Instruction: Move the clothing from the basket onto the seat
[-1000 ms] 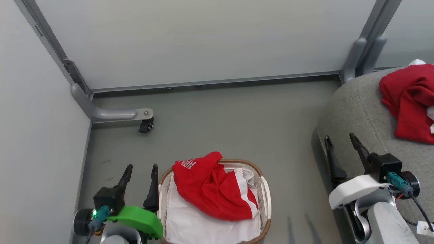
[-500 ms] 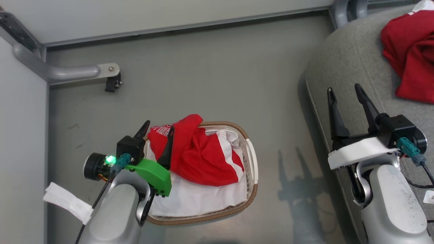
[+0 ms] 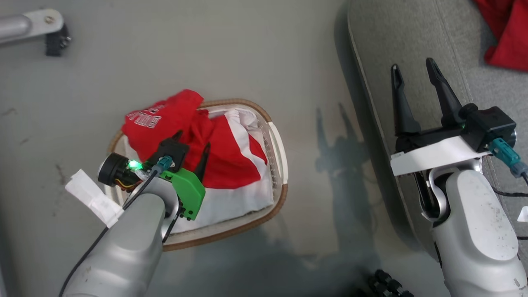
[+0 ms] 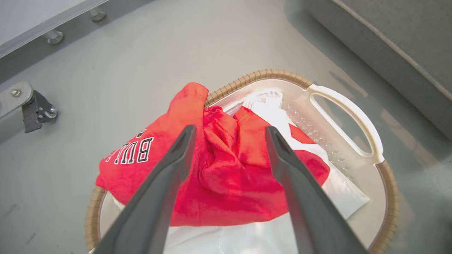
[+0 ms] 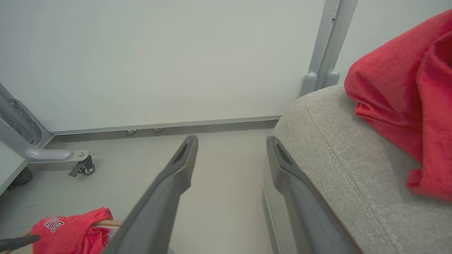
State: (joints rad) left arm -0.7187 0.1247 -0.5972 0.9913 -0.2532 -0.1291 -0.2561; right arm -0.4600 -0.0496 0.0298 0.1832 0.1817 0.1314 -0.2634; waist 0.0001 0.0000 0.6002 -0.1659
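A red garment [image 3: 222, 152] with white lettering lies crumpled in the white basket [image 3: 280, 198], one end draped over the brown rim. My left gripper [image 3: 192, 140] hovers open just above it; in the left wrist view its two fingers straddle the garment [image 4: 226, 176] inside the basket [image 4: 268, 74]. My right gripper [image 3: 412, 65] is open and empty over the rounded edge of the grey seat [image 3: 412, 37]. A second red garment [image 3: 507, 37] lies on the seat, seen also as garment [image 5: 399, 95] on the seat [image 5: 335, 148] beside my right gripper [image 5: 231, 139].
The basket's white liner [image 3: 231, 202] shows under the garment. A grey frame leg with a black caster [image 3: 49, 33] stands on the floor at the far left. A pale wall panel [image 5: 159, 60] closes the back. A small dark object [image 3: 387, 284] sits at the bottom edge.
The head camera has tilted down, shifting the whole picture. My left gripper has moved from beside the basket to over the red garment inside it. The right gripper stays open.
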